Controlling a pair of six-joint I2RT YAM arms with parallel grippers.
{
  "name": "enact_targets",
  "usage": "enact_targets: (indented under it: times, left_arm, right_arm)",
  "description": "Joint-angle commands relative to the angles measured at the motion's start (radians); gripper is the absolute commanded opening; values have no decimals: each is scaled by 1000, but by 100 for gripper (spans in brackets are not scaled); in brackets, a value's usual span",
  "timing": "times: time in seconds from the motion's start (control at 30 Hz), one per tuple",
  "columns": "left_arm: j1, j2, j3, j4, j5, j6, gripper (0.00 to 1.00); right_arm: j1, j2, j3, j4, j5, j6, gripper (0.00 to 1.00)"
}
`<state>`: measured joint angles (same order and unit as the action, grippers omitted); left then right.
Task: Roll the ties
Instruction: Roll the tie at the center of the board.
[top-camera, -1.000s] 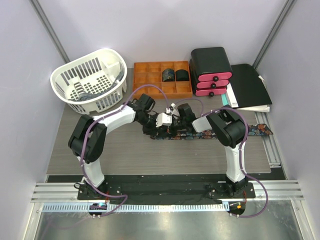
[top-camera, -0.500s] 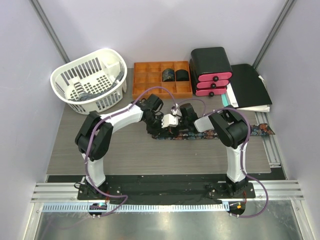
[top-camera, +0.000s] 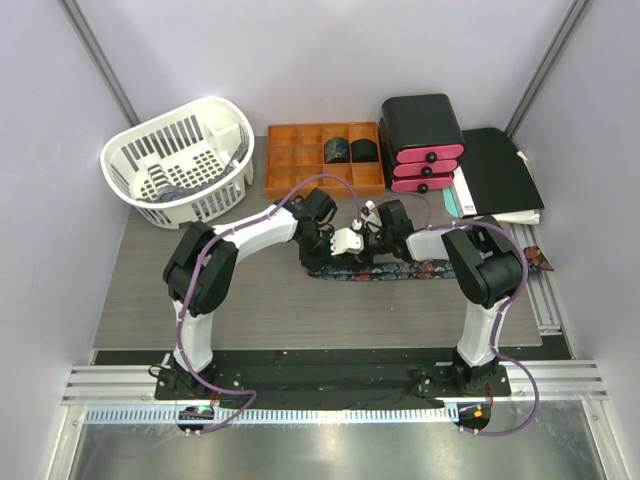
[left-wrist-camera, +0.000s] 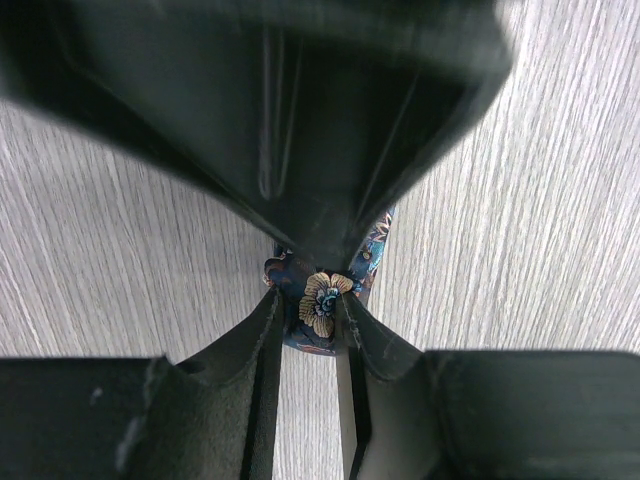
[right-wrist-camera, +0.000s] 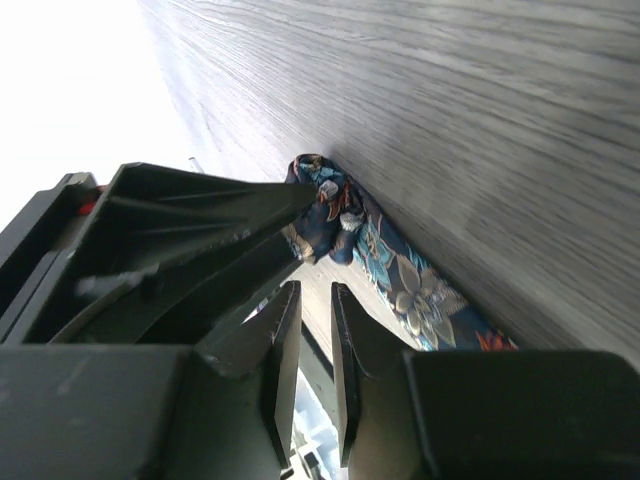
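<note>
Navy floral-print fabric necktie (top-camera: 420, 268) lies flat along the grey wood-grain table (top-camera: 250, 310), its started roll pinched by the left gripper (left-wrist-camera: 310, 300); the right gripper (right-wrist-camera: 310, 300), nearly closed and empty, should next help turn it.

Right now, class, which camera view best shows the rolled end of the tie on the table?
The right wrist view: the rolled end is only partly covered by the left gripper's fingers, with flat floral fabric trailing away. The left wrist view shows only a patch pinched between the left pincer's fingers. From the top external view, the arms largely hide the roll.
</note>
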<state>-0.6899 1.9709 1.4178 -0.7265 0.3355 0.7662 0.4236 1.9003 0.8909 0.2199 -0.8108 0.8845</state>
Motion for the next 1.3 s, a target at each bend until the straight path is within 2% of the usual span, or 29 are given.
enact_targets:
  times: [0.0, 0.13, 0.4, 0.7, 1.0, 1.27]
  left_arm:
    - [-10, 77, -26, -39, -23, -21, 25]
    - [-29, 77, -3, -34, -1, -85, 26]
    - [-79, 92, 3, 16, 27, -238, 25]
    - [-109, 72, -60, 84, 2, -252, 27]
    - [-126, 57, -95, 130, 4, -271, 27]
    - [-134, 54, -111, 191, 28, -309, 30]
  right_arm:
    - [-20, -49, -30, 30, -34, 10, 25]
    - [-19, -43, -49, 105, -30, 45, 28]
    - [-28, -84, -113, 110, -48, 11, 29]
    - [-43, -93, -138, 98, -33, -33, 33]
    - [-43, -66, -164, 243, -60, 70, 35]
    - [-43, -43, -167, 161, -57, -4, 35]
